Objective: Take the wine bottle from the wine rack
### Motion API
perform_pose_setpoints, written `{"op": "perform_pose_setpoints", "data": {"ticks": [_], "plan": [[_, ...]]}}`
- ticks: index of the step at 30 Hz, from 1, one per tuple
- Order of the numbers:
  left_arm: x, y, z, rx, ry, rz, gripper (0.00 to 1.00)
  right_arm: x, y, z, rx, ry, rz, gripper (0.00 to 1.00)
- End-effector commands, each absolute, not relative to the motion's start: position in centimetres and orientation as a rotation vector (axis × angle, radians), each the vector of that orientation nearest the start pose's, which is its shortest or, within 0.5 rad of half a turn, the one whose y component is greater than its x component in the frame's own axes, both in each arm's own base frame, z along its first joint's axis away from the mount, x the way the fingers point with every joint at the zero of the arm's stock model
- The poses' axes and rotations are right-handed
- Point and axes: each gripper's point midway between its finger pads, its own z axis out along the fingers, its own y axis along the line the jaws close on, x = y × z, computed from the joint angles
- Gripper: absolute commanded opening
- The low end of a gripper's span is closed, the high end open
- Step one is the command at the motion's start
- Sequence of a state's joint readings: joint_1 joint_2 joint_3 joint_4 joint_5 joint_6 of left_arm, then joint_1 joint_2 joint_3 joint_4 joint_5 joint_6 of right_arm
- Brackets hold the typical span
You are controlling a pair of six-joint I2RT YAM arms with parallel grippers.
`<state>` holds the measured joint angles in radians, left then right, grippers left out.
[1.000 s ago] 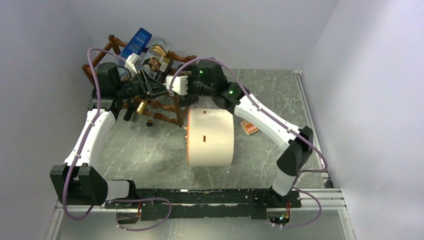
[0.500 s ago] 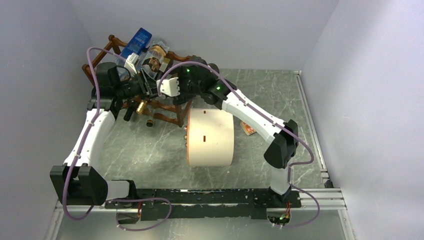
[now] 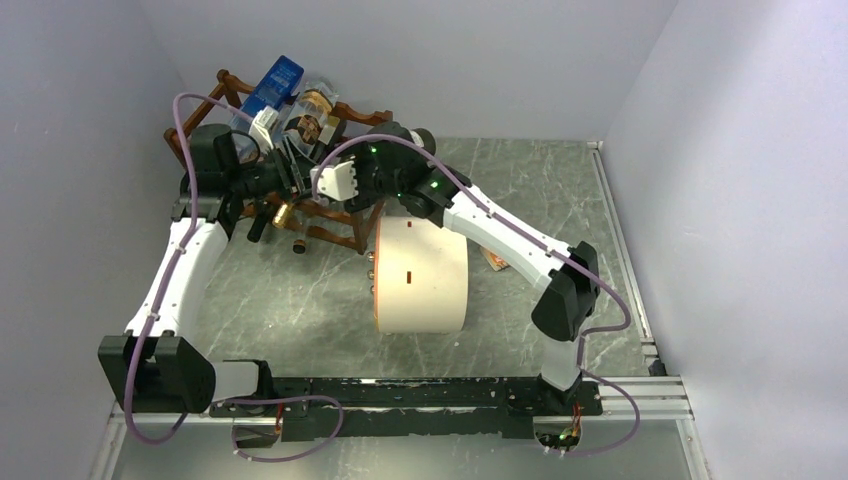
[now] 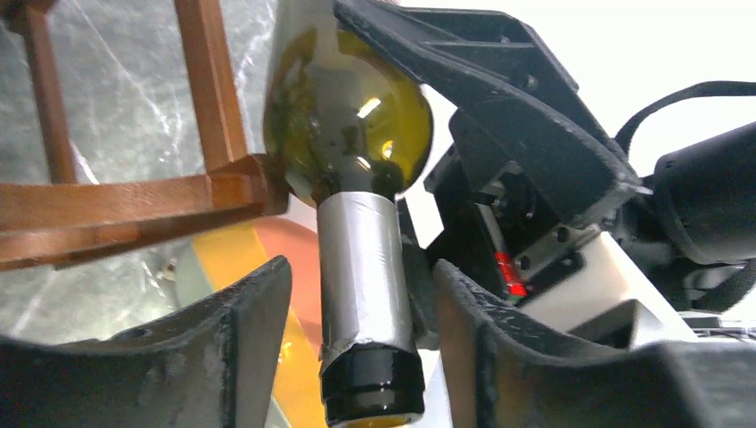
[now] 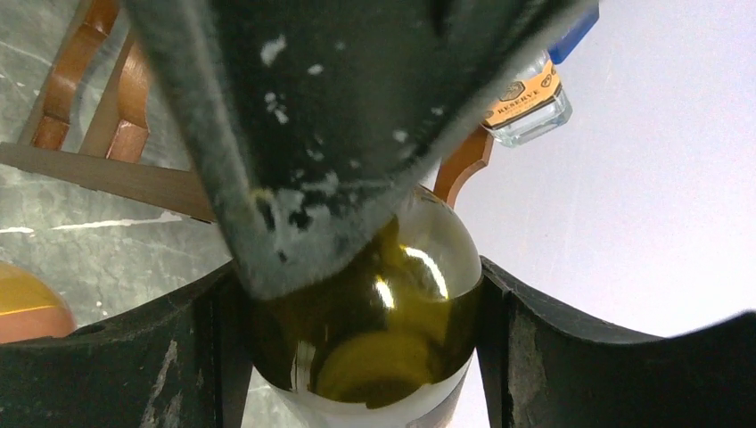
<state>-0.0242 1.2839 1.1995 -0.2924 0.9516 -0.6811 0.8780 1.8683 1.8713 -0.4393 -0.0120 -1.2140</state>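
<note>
Nearest on the desk lies a cream cylinder on its side, close to the work. Beyond it, at the far left, both arms meet at the rack, and the top view hides the grasp itself under the two wrists.

The task looks about half done: the bottle is off the rack but not yet set down. The left claw stands wide around the foil-wrapped neck, with a gap on each side, so it holds nothing. The right claw is closed on the green body, its fingers against the glass on both sides with no gap to see. What is left, I judge, is to carry the bottle away in the right claw and set it down on the desk.

The left wrist view alone shows the bottle's shoulder against a wooden rail, which is only behind it, and the black capped mouth pointing toward the camera. The right wrist view shows the grip on the body and, farther up, a clear bottle with an orange label. The top view shows the blue box on the highest tier.
</note>
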Motion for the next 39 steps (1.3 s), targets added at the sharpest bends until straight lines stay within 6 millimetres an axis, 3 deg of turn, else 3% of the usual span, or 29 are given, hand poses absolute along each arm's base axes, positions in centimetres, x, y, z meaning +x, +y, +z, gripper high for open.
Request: {"op": "perform_pose_setpoints", "data": {"ticks": [1, 2, 12, 16, 19, 24, 27, 28, 31, 33, 39], "plan": [[30.0, -16.9, 34.5, 0.102, 1.978, -1.411, 0.93, 38.5, 40.2, 34.4, -1.680, 0.935, -0.309, 0.00], [29.9, -16.9, 34.7, 0.099, 1.975, -1.399, 1.00, 38.4, 40.1, 34.5, -1.675, 0.929, -0.326, 0.00], [29.1, -14.6, 36.9, 0.033, 1.959, -1.148, 0.99, 36.3, 38.0, 37.7, -1.515, 0.912, -0.266, 0.00], [28.6, -13.5, 38.5, -0.002, 1.934, -1.039, 0.99, 36.0, 36.3, 37.6, -1.465, 0.958, -0.250, 0.00], [28.3, -12.2, 38.8, -0.044, 1.930, -0.932, 0.99, 36.5, 34.0, 38.6, -1.348, 1.011, -0.232, 0.00], [26.6, -12.0, 38.9, -0.056, 1.925, -0.922, 1.00, 38.8, 26.7, 40.8, -0.981, 1.164, -0.115, 0.00], [24.9, -12.6, 38.8, -0.043, 1.914, -0.973, 0.99, 40.9, 20.9, 40.8, -0.733, 1.254, -0.065, 0.00], [24.4, -12.7, 38.7, -0.039, 1.914, -0.985, 0.99, 42.1, 17.9, 40.7, -0.631, 1.292, -0.067, 0.00], [23.9, -12.7, 37.8, -0.047, 1.932, -0.986, 1.00, 44.6, 12.6, 39.1, -0.402, 1.376, -0.013, 0.00], [23.9, -12.6, 37.4, -0.051, 1.947, -0.976, 0.99, 46.1, 10.0, 37.5, -0.299, 1.421, 0.014, 0.00], [24.8, -12.8, 36.5, -0.037, 1.976, -0.985, 0.97, 50.2, 4.9, 32.9, -0.085, 1.488, 0.064, 0.00]]}}
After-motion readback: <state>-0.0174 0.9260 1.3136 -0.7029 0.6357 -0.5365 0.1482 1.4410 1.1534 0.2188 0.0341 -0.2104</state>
